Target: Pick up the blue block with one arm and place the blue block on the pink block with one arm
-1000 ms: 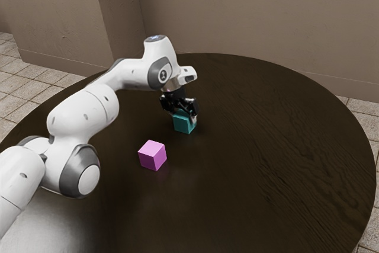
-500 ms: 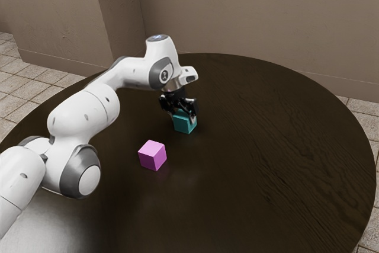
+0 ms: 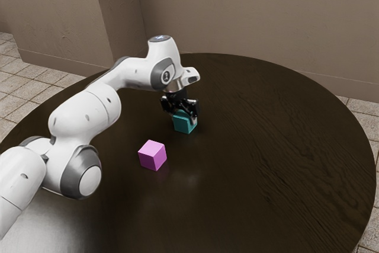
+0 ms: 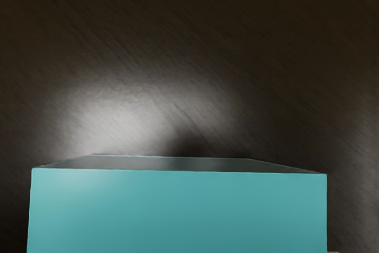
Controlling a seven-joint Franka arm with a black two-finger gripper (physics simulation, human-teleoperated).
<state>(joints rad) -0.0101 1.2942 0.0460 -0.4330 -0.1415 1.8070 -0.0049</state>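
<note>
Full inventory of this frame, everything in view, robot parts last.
blue block: 1, teal-blue, on the table near its middle, right under the gripper; also seen close up in the wrist view
pink block: 1, pink, on the table, nearer the camera than the blue block and toward the exterior view's left, apart from it
table: 1, dark brown wood, round, under both blocks
floor: 1, pale tiles, around the table
walls: beige, behind the table
arm: 1, white and grey, reaching in from the exterior view's left
gripper: 1, black, down at the blue block's top
</note>
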